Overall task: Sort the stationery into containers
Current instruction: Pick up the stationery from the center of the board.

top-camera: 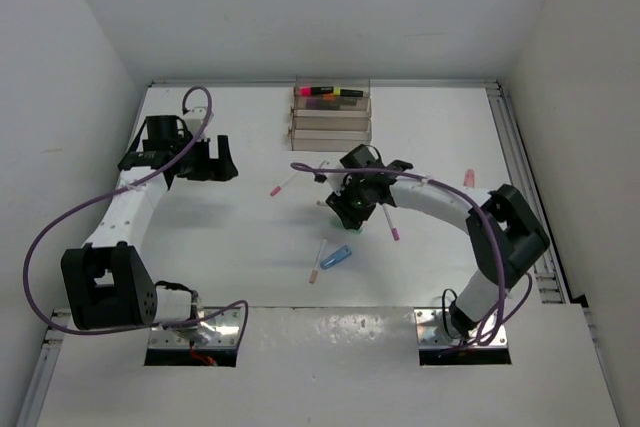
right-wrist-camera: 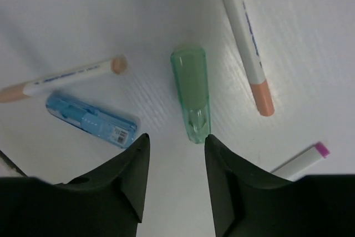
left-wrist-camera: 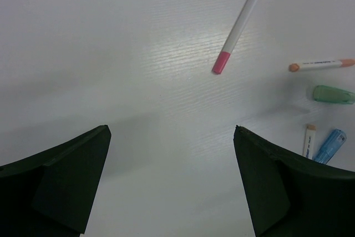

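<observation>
Risks pinching only the tip of pale green translucent plastic piece [right-wrist-camera: 190, 94], mostly ahead of right gripper [right-wrist-camera: 176, 142]; could squirt it out or swing it into peach-tipped white pen [right-wrist-camera: 244, 43] just beside. Jaws narrowly apart, clamped on nothing. Left gripper [left-wrist-camera: 172, 131] spread wide, empty, toward far-left corner. Green piece flat at mid-bench, well short of stepped clear-plastic trays [top-camera: 330, 132] at far edge. Long axis in line with jaw gap, clearer end nearest, greener end pointing away.
</observation>
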`<state>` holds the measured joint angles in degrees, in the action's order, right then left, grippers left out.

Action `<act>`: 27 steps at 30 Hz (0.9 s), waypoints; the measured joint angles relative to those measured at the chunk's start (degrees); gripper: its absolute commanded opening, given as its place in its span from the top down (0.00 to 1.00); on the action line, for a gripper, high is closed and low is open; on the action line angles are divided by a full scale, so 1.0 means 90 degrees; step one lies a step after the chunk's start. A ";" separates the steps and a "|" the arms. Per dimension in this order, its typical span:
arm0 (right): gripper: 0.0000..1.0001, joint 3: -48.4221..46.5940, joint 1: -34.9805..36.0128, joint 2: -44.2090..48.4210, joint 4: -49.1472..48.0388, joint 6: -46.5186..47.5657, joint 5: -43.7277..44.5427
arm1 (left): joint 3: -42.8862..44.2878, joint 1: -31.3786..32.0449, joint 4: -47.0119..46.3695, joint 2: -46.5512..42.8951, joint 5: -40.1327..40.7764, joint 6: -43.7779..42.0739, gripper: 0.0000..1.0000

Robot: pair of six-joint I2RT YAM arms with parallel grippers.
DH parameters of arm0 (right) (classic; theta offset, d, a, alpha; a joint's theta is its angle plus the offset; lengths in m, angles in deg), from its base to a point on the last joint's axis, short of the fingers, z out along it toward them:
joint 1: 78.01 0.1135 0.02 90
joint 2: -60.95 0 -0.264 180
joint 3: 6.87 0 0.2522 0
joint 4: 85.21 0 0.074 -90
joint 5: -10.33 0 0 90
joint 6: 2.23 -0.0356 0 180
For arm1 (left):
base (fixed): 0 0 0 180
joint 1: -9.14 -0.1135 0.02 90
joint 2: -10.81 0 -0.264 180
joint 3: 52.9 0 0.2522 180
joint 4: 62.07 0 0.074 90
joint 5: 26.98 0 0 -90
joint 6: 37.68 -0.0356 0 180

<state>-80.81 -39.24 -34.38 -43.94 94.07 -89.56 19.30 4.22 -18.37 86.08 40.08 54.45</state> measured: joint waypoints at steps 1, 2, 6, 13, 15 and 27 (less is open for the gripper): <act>0.54 0.0075 0.0000 -0.0087 -0.0002 0.0046 0.0002 | 0.0002 0.0000 0.0000 0.0000 -0.0002 -0.0002 0.00; 0.54 0.0124 -0.0002 -0.0185 -0.0002 0.0095 0.0005 | 0.0000 0.0000 0.0002 0.0000 -0.0005 -0.0007 0.00; 0.52 0.0163 -0.0019 -0.0551 -0.0068 0.0219 0.0029 | 0.0000 0.0000 0.0000 0.0000 -0.0005 -0.0017 0.00; 0.48 0.0136 -0.0044 -0.0877 -0.0335 0.0381 0.0078 | 0.0002 0.0000 0.0000 0.0002 -0.0002 -0.0019 0.00; 0.47 0.0112 -0.0044 -0.0996 -0.0401 0.0449 0.0107 | 0.0002 0.0000 0.0000 0.0002 -0.0002 -0.0022 0.00; 0.85 -0.0083 0.0114 -0.1224 -0.0704 0.0809 0.0367 | 0.0000 0.0000 -0.0005 0.0007 0.0002 -0.0022 0.00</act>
<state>-81.56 -38.22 -45.39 -50.28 101.35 -86.26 19.30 4.22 -18.42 86.14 40.10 54.25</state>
